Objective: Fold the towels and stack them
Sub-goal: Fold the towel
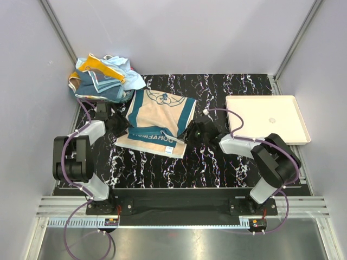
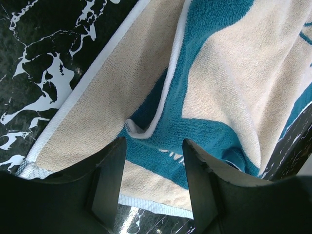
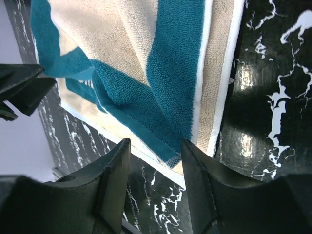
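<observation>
The left arm and right arm are folded at the elbow, forearms reaching inward. The left claw and right claw point toward each other, both with jaws parted.

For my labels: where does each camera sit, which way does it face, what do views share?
Top external: above, behind, looking down on the black marbled table; left arm and right arm show.
Left wrist: on that arm, looking past the left claw at the teal-and-beige terry towel.
Right wrist: likewise, past the right claw, at the towel's corner.
Shared: all show this towel.
</observation>
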Tool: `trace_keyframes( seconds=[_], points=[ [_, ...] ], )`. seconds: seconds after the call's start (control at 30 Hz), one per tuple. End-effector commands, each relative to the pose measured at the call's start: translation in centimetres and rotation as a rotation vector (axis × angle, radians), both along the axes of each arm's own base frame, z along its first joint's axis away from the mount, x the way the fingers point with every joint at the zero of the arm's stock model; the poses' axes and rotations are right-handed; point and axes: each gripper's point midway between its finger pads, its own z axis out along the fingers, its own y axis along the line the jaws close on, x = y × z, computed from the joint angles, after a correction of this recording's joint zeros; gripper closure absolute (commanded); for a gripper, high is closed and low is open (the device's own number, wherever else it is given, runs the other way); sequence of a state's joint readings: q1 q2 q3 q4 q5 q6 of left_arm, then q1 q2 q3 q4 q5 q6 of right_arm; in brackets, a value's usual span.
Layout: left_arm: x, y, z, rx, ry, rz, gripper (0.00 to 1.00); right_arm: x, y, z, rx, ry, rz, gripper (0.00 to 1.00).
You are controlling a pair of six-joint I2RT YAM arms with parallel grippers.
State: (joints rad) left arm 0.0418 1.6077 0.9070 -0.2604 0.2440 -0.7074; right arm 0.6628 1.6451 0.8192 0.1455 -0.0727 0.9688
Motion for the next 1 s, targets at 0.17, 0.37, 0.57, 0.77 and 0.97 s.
trace_keyframes(
  seconds=[0.17,0.37,0.57,0.77,0.97],
  points=[
    [1.5,-0.1,0.9,-0.015,-0.048,-0.001,0.45,0.3,-0.2,-0.8,0.13,0.067,-0.137,0.45],
    [1.5,-0.1,0.9,-0.018,-0.047,-0.005,0.45,0.0,0.4,-2.3,0.202,0.135,-0.138,0.45],
    [1.6,-0.1,0.9,-0.017,-0.046,-0.003,0.45,-0.3,0.7,-2.9,0.25,0.159,-0.145,0.51],
    [1.5,0.0,0.5,-0.015,-0.037,0.001,0.45,0.0,0.7,-2.5,0.253,0.148,-0.146,0.76],
    [1.7,0.2,0.4,0.0,-0.029,0.003,0.45,0.3,-0.1,-1.9,0.229,0.118,-0.142,0.97]
  ],
)
